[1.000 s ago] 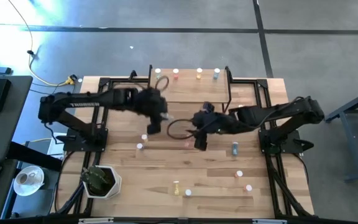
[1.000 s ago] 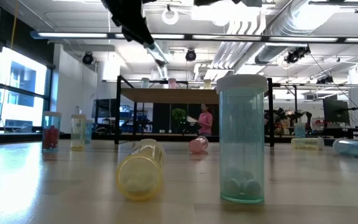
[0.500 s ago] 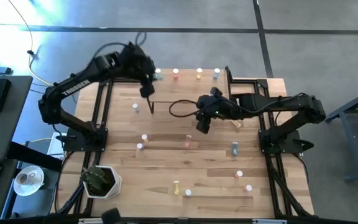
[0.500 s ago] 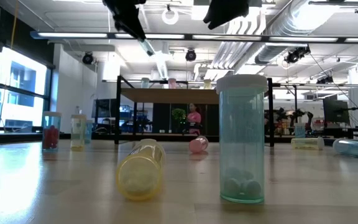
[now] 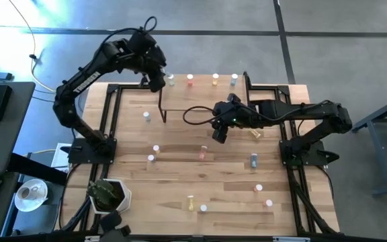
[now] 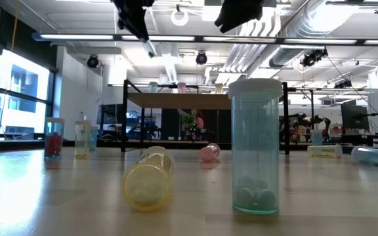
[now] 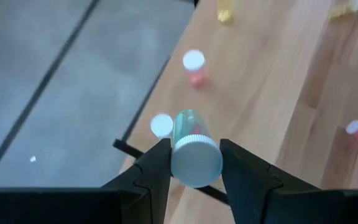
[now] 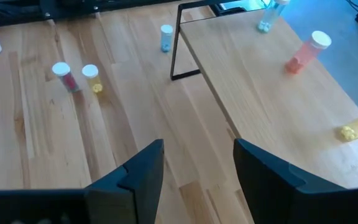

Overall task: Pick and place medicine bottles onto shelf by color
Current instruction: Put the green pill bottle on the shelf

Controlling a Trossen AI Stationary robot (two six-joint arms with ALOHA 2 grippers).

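the left tool [image 7: 192, 163] has swung to the shelf's [image 5: 203, 94] far-left corner, clamping a green bottle [image 7: 193, 147] between its fingers.

Left arm: I have it stretched up and far back, elbow high | left end effector [image 7: 190, 163]: clamped on a bottle, pointing down | Right arm: reaching inward across mid-bench, raised | right end effector [image 8: 194, 165]: fingers spread wide, nothing between them
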